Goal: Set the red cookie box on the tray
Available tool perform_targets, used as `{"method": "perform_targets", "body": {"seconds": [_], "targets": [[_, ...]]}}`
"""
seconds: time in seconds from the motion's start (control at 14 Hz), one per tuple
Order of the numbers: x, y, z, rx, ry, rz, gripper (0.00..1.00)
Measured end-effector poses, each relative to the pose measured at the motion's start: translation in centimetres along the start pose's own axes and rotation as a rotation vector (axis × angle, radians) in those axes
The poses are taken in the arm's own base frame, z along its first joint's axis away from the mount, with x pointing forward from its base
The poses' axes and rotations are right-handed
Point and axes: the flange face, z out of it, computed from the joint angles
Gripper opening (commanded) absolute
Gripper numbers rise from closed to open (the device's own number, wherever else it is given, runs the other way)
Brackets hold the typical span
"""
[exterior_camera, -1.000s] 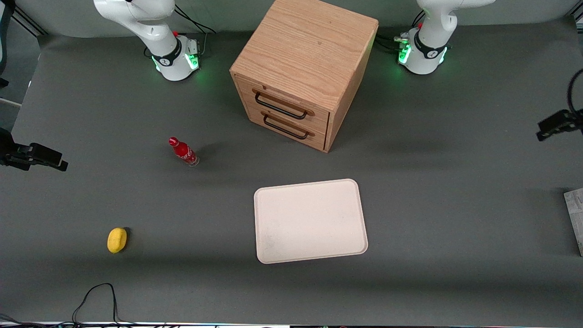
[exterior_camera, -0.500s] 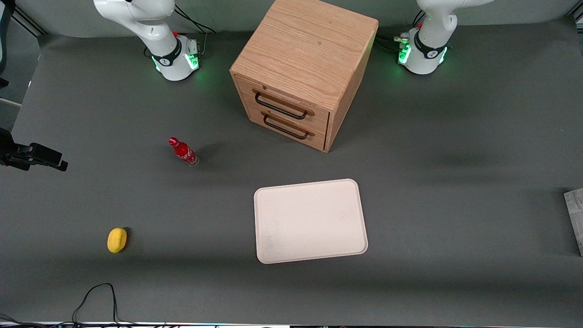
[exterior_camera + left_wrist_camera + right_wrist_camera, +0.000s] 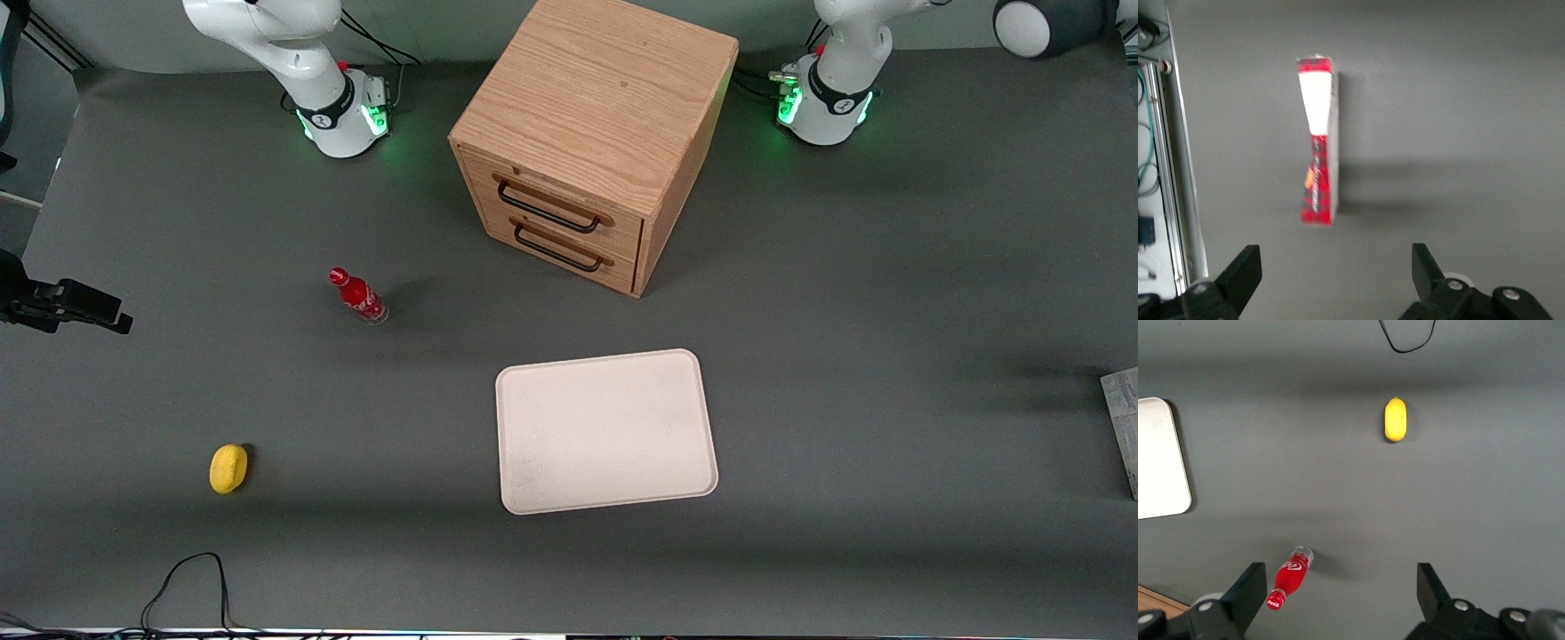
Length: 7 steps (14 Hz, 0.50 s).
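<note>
The red cookie box [image 3: 1317,141], a long thin carton with a white patch and orange mark, lies flat on the grey table [image 3: 1458,100] beneath the left arm's gripper [image 3: 1336,275], whose fingers [image 3: 1243,267] spread wide, empty, above it. The smooth cream tray [image 3: 606,430] sits at 6 o'clock from the wooden cabinet [image 3: 591,133], nearer the front camera.

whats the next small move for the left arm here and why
Probably lower the gripper toward the red cookie box and center over it. The jaws stand wide open with nothing between them, and the box lies flat on the gray table, not yet between them. The tray holds nothing yet.
</note>
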Motion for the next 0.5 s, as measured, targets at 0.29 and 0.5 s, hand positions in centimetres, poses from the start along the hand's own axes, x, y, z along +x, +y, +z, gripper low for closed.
{"method": "perform_targets", "body": {"seconds": [0.29,0.5], "targets": [[0.9,-2.5,7.8,0.013,0.025,0.014,1.00],[1.7,-2.2,11.8,-0.005,0.040,0.002,1.00]]}}
